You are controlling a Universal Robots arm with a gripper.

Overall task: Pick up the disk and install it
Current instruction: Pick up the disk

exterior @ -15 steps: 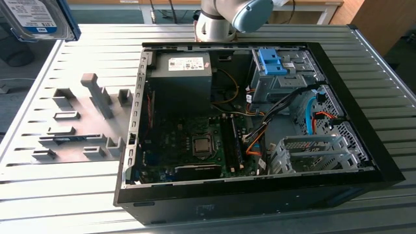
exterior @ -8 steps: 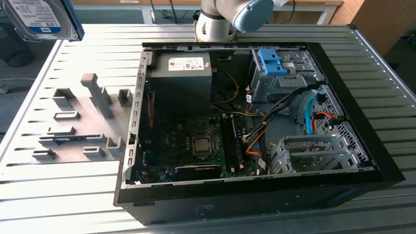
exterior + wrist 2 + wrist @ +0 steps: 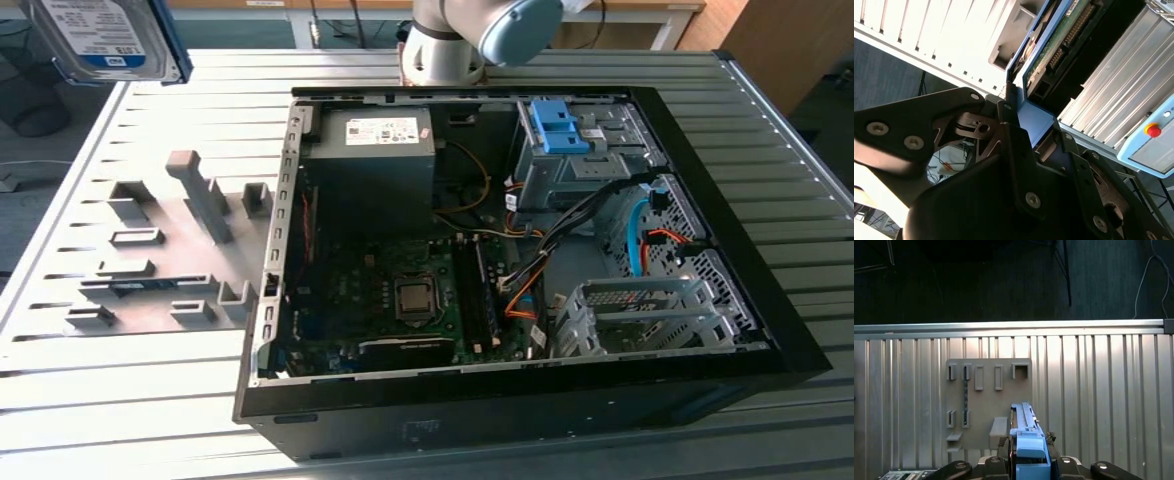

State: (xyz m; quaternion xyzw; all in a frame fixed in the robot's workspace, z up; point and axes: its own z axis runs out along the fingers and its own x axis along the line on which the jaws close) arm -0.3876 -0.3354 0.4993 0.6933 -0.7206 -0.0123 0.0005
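The disk point(image 3: 107, 40) hangs high in the air at the exterior view's far left, above the slatted table, with its white-and-blue label facing the camera and a blue bracket around its edge. In the second wrist view my gripper point(image 3: 1031, 122) is shut on the bracket's blue end, and the disk's green circuit board point(image 3: 1054, 45) runs away from the fingers. In the first wrist view the disk point(image 3: 1026, 432) stands edge-on between the fingers, over the grey fixture plate point(image 3: 989, 390).
An open black computer case point(image 3: 747, 300) lies on the table, with a grey power supply box point(image 3: 380, 150), a blue latch point(image 3: 554, 125) on the drive bay and a metal drive cage point(image 3: 647, 315). The slotted fixture plate point(image 3: 147, 260) lies beside the case. The arm's base point(image 3: 461, 35) stands behind it.
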